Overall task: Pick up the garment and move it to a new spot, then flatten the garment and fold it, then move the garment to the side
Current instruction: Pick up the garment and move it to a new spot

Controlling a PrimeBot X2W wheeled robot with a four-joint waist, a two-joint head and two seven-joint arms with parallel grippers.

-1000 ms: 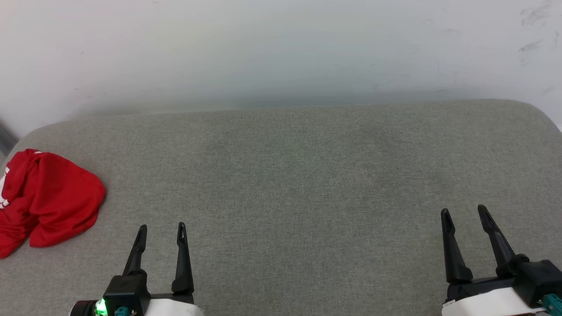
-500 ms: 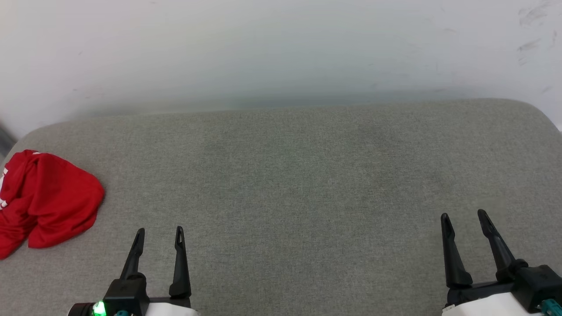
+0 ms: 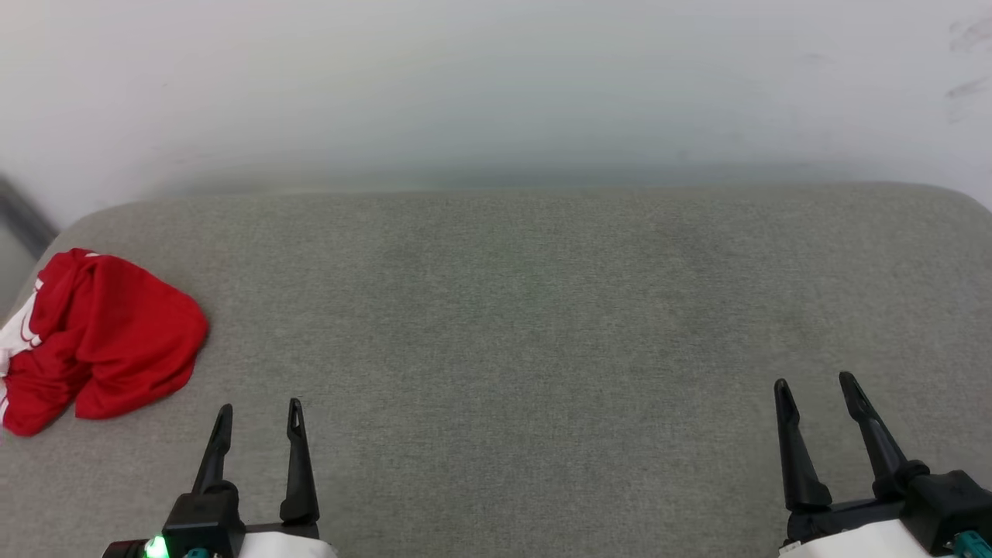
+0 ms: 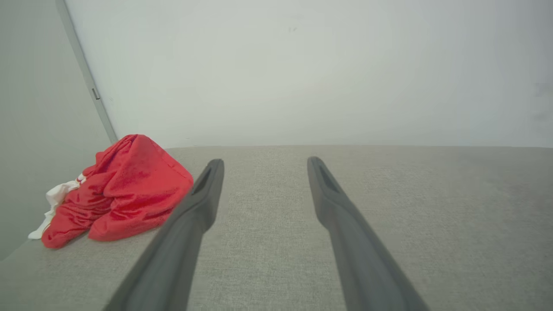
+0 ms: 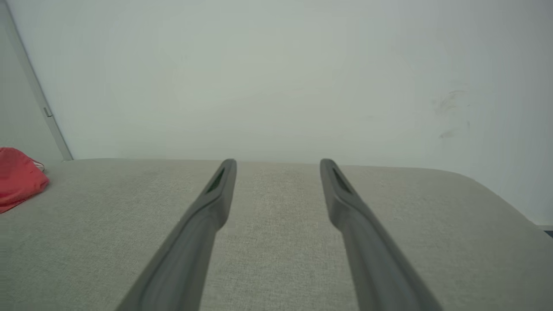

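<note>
In the head view the garment [image 3: 108, 341] lies crumpled in a rounded heap at the far left of the grey upholstered surface [image 3: 542, 333], close to its left edge, with a bit of white striped sleeve [image 3: 17, 335] poking out on the outer side. The left gripper [image 3: 260, 404] hovers well above the surface at the near edge, just to the right of the heap and apart from it, its two long dark fingers spread and holding nothing. The right gripper [image 3: 814, 379] sits well apart on the other side, likewise spread and empty. A pale, faintly scuffed wall [image 3: 496, 85] rises behind. The left wrist view looks along smooth, tapering matte fingers with slotted tips. Here the red cloth shows a fine knit sheen and soft, deep folds, mounded high at the back and trailing flat toward the front, with the white fabric hanging at the cushion's rim. The right wrist view catches a corner of the red heap at the far left, across a broad stretch of coarse woven upholstery. The shirt looks light, limp and unbreakable. It will probably sag and drag rather than lift as one piece, so a pinch on a raised ridge of the mound seems surer than the flat hem.
</note>
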